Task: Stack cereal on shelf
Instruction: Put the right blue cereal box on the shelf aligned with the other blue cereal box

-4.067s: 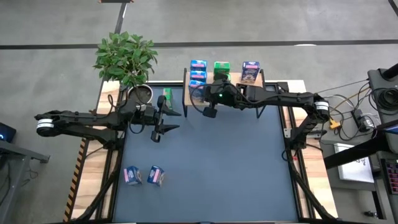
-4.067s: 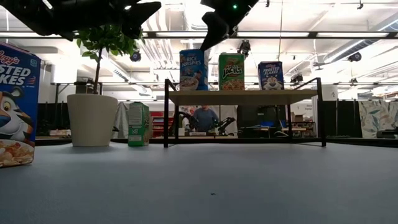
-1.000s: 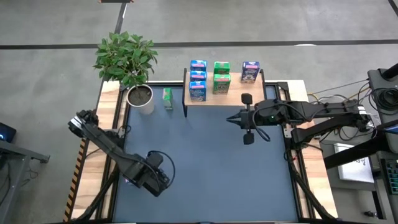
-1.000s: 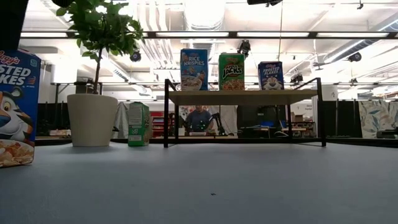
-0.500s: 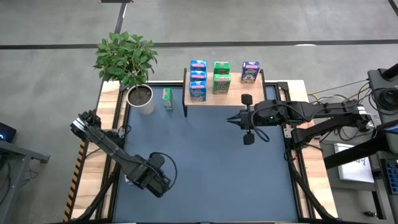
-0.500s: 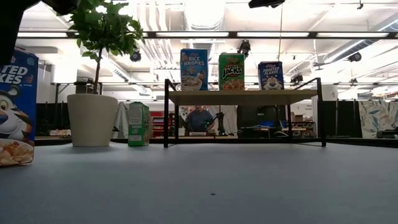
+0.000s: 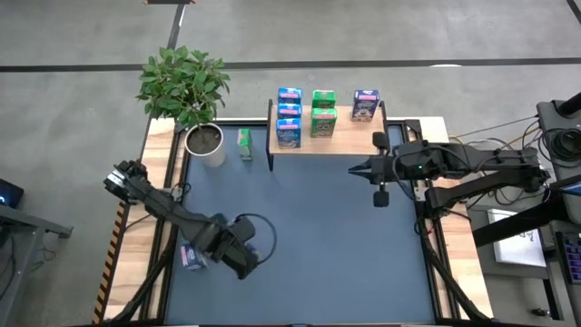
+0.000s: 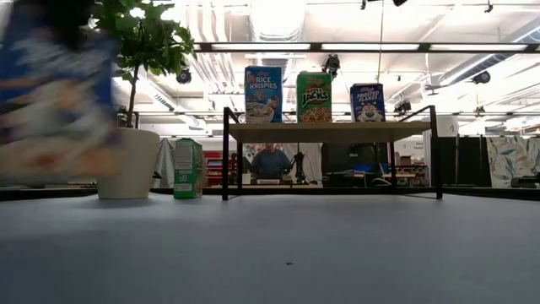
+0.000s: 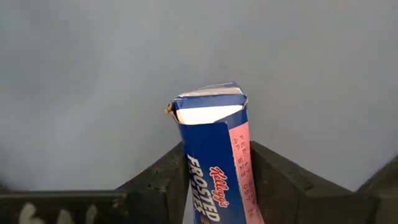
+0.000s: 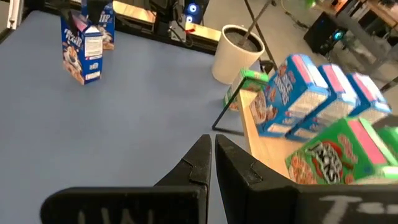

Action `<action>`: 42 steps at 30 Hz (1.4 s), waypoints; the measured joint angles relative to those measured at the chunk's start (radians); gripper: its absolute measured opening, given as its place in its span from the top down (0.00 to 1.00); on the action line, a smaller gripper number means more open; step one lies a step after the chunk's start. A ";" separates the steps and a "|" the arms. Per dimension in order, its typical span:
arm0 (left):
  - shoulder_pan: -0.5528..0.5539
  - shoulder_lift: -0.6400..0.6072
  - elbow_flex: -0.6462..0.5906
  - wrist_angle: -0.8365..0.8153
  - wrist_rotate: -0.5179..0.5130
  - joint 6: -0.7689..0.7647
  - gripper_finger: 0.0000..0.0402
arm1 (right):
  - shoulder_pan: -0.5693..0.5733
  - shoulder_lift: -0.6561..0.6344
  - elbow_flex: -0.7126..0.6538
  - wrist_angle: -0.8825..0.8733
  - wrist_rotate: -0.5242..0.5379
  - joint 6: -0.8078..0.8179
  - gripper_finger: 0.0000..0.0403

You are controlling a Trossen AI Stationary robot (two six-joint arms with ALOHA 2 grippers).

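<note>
My left gripper (image 9: 214,186) near front-left corner of surface (image 7: 309,236), jaws clamped on dark blue cardboard Frosted Flakes box (image 9: 214,155), top flap creased, torn-looking. Low view shows box only as blur, so lift height unclear. Light-wood shelf (image 7: 345,138) at back edge carries blue, green, purple boxes. Right gripper (image 7: 380,193) hovers near shelf's right end, jaws pinched together, empty.

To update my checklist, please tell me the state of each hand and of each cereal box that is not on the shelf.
left hand: shut on the Frosted Flakes box
Frosted Flakes box: held between the fingers
loose blue box: upright on the mat, free
green box: upright on the mat, free
right hand: shut, empty, above the mat
</note>
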 joint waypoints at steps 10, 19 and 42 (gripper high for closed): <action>0.235 0.003 0.210 0.305 -0.278 0.778 0.67 | 0.000 -0.088 -0.042 -0.084 -0.049 0.072 0.97; 0.454 0.003 0.241 0.707 -0.244 1.240 0.67 | 0.052 -0.215 -0.175 0.038 -0.143 0.060 0.97; 0.695 0.367 0.639 0.866 -0.146 1.469 0.67 | 0.100 -0.379 -0.339 0.166 -0.227 0.003 0.97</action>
